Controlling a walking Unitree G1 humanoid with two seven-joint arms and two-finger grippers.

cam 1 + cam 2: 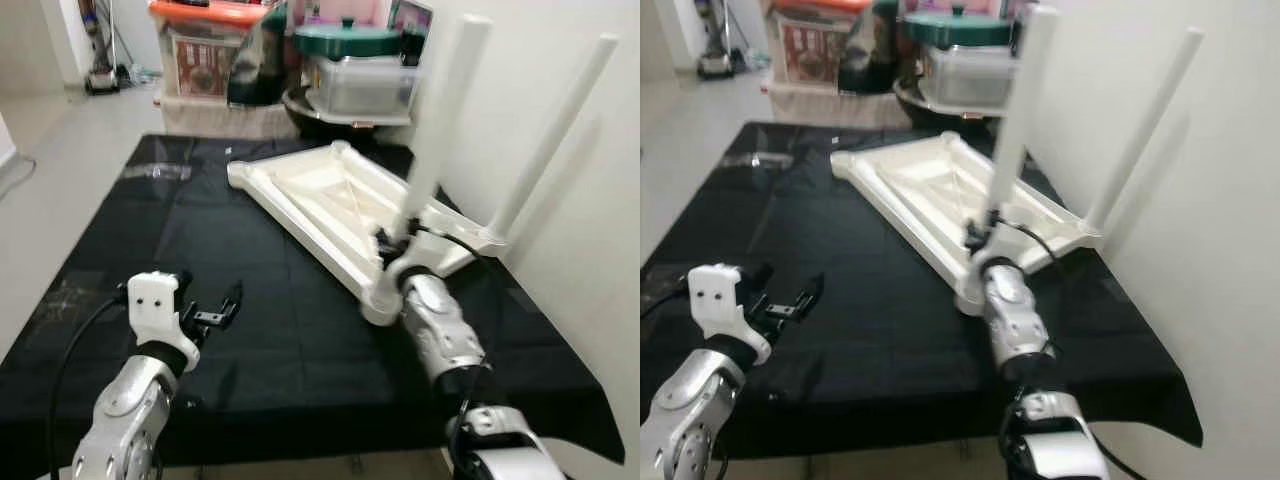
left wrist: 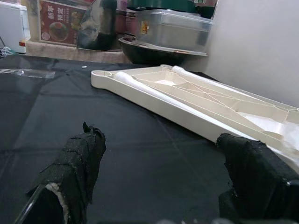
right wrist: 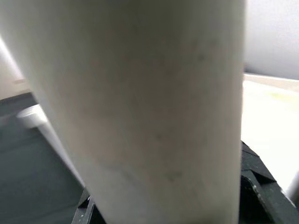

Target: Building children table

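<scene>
One leg (image 1: 555, 130) stands fitted in upturned tabletop (image 1: 330, 205). Right gripper (image 1: 392, 243) clamps second leg (image 1: 445, 110), seating it. Left gripper (image 1: 215, 310) rests open, empty. Two corners apparently remain.

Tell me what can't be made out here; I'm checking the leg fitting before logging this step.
- Base of the held table leg: the right tool and arm cover its joint with the tabletop, head views.
- Right tool's grip: right wrist view, leg too close.
- Box labels: too small and blurred.
</scene>
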